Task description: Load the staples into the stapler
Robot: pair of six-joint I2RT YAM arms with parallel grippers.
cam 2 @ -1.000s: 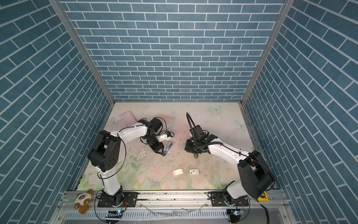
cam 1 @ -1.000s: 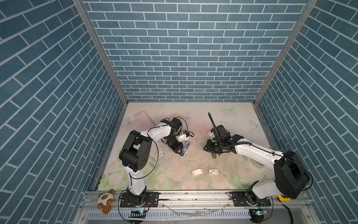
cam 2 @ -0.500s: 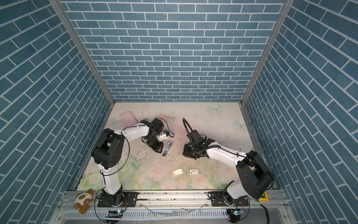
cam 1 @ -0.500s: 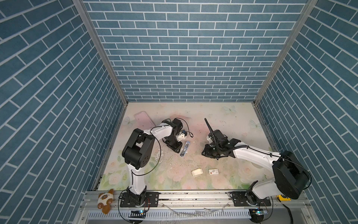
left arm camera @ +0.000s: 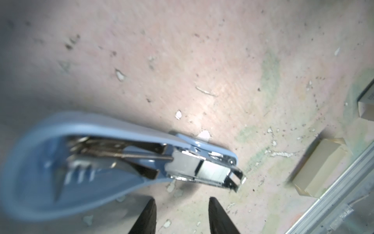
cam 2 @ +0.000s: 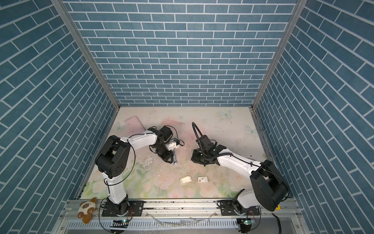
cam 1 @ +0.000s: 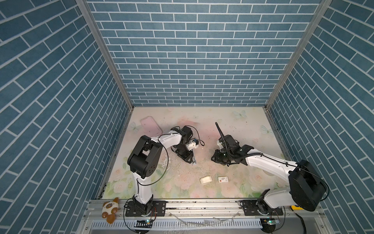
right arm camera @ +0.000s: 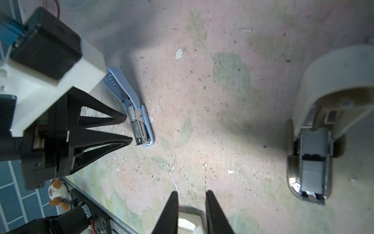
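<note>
Starting at the left, we find the left gripper [left arm camera: 181, 199] just beside the blue stapler [left arm camera: 121, 160]. Its fingers are spread, with nothing between them and bare mat below. The stapler lies low on the floral mat with its chrome channel exposed. The staples [left arm camera: 212, 172] sit as a silvery block in the front end of that channel.

Right of the stapler and nearer the front rail lies the white card tray [cam 1: 206, 180]. The red-marked sleeve [cam 1: 223, 179] is just right of the tray. The right gripper [right arm camera: 191, 192] hangs well to the stapler's right, its fingers only narrowly parted and their tips bare. A pale shape shows under them at the edge of the right wrist view, and we cannot tell what it is.

We judge the strip to be light, stiff and slick. It is likely brittle along its length, so bending or a hard squeeze could snap it into pieces. We would pinch it gently across its long sides near the middle and keep it level. The stapler we would steady by its broad plastic body, not by the thin metal nose.
</note>
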